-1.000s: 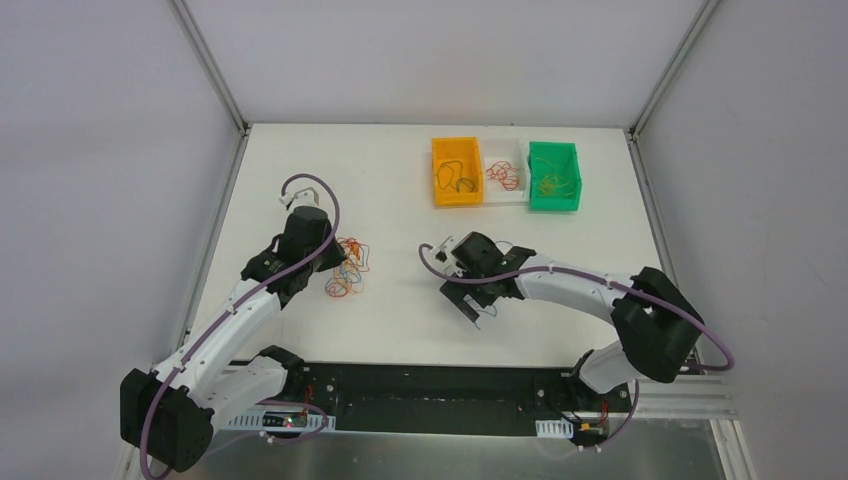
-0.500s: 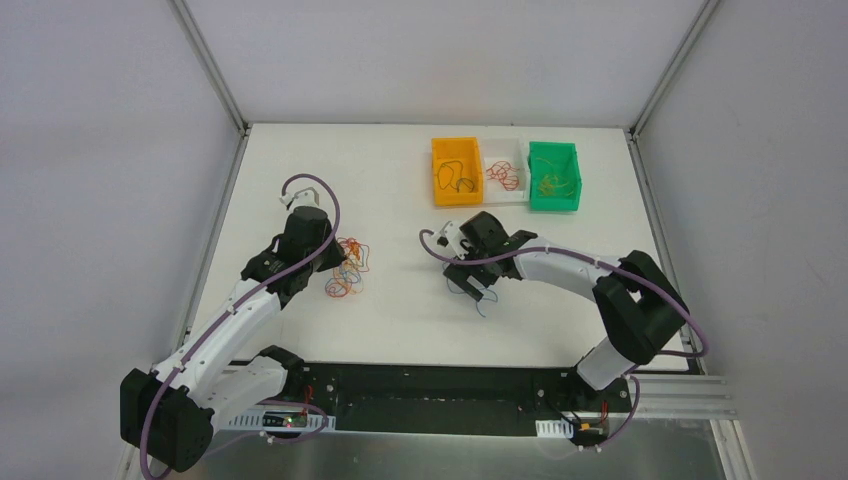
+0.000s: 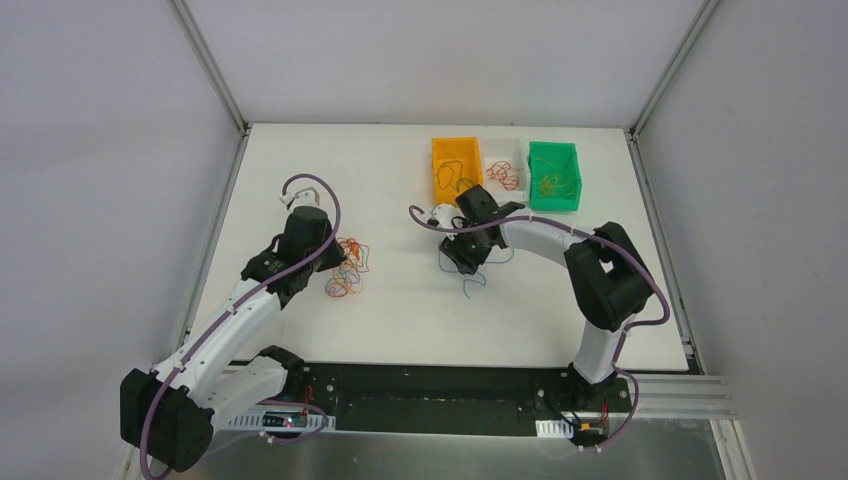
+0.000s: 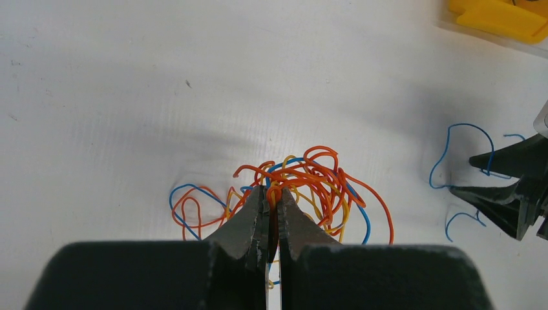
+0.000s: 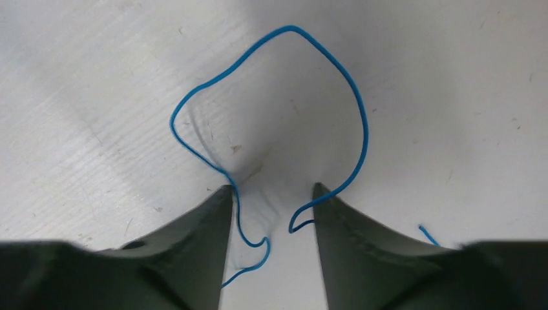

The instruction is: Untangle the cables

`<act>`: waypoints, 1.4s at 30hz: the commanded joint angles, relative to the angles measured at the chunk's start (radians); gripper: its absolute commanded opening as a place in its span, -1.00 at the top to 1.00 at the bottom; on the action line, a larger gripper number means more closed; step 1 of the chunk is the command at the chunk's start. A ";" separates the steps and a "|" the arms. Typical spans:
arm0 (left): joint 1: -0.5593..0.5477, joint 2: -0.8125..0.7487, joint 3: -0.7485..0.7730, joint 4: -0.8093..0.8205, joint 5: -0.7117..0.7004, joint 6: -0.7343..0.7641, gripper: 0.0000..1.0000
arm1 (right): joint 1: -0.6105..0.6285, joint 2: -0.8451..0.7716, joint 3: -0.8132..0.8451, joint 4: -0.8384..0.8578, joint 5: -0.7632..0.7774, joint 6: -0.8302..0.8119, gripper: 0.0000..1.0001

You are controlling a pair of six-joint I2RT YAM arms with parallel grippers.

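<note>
My left gripper (image 4: 270,194) pinches the clump (image 4: 310,171); my right gripper (image 5: 271,190) is open astride the blue cable (image 5: 291,27). I fear that this wire, being so thin, slips free.

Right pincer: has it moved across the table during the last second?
Yes. In the top view the right pincer has moved towards the far side of the table, closer to the orange bin.

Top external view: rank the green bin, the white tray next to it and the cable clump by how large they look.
1. green bin, clearly the largest.
2-3. white tray and cable clump: their spreads look about alike, the clump being loose loops, so no ranking between them.
</note>
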 commanded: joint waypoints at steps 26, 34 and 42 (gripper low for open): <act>0.006 -0.065 0.014 0.007 0.005 0.016 1.00 | -0.204 0.125 0.522 0.491 -0.270 0.783 1.00; 0.006 -0.062 0.017 -0.005 0.015 0.010 1.00 | -0.309 0.407 0.798 0.513 -0.280 0.871 1.00; 0.007 -0.027 0.052 -0.023 0.006 0.016 1.00 | -0.325 0.449 0.808 0.404 -0.075 0.737 1.00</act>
